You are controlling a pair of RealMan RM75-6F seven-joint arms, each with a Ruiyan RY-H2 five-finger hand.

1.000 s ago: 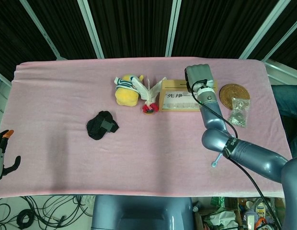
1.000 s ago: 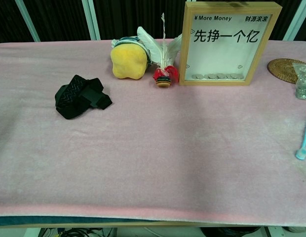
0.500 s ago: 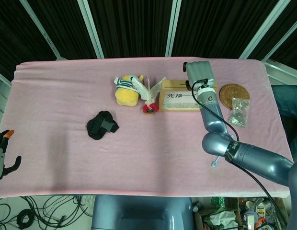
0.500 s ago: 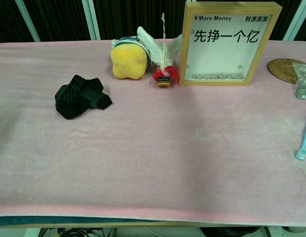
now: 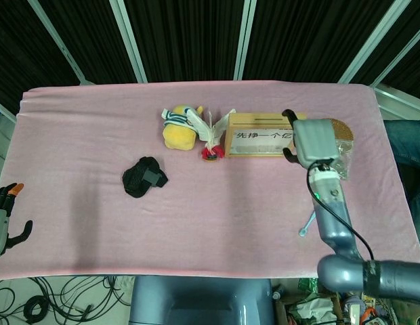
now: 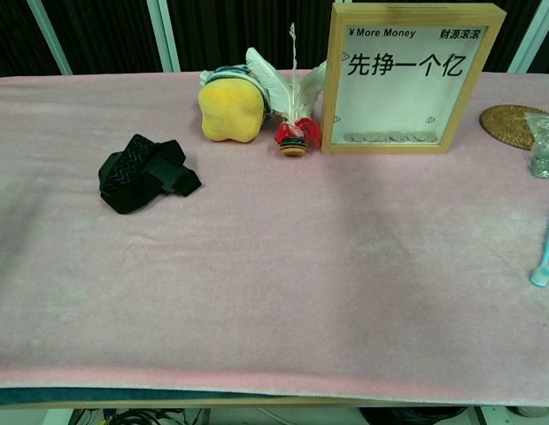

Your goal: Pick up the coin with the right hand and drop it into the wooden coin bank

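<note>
The wooden coin bank (image 5: 259,139) stands at the back of the pink table, beside a feather shuttlecock. In the chest view its framed front (image 6: 414,78) shows several coins (image 6: 385,136) lying along the bottom behind the glass. I see no loose coin on the cloth. My right hand (image 5: 311,139) hovers just right of the bank, its grey housing covering the palm; dark fingertips (image 5: 288,115) stick out apart toward the bank with nothing seen between them. My left hand (image 5: 3,220) hangs off the table's near left corner, fingers apart and empty. Neither hand shows in the chest view.
A yellow plush toy (image 6: 230,108) and the shuttlecock (image 6: 295,133) sit left of the bank. A black cloth (image 6: 146,173) lies mid-left. A woven coaster (image 6: 514,124), a clear plastic bag (image 6: 545,146) and a blue utensil (image 6: 545,252) lie at the right edge.
My right hand has left the top of the bank and swung right and nearer, with the arm now reaching up from the table's front. The left hand has barely shifted.
</note>
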